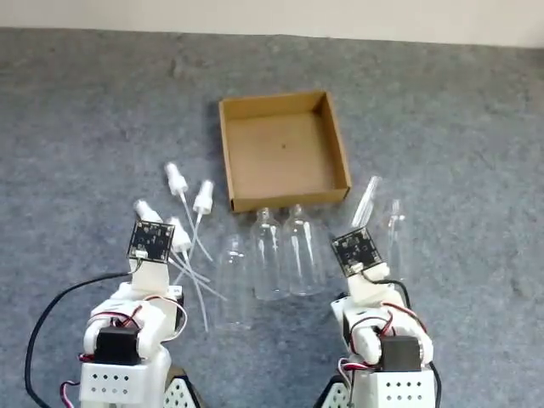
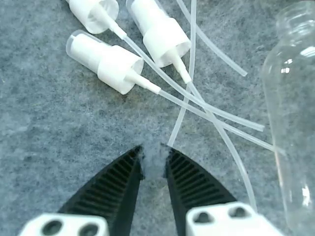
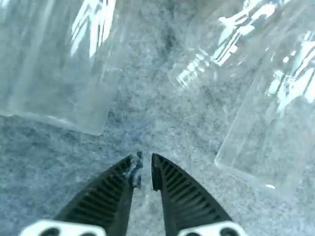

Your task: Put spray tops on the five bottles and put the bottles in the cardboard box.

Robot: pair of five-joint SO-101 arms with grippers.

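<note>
Right wrist view | bottles [image 3: 54,64] cropped | left fingers [image 2: 115,189], right fingers [image 3: 184,194] nearly closed, empty

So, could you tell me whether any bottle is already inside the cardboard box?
No, the floor of the cardboard box is bare, and the clear bottles lie on the grey mat outside it.
</note>
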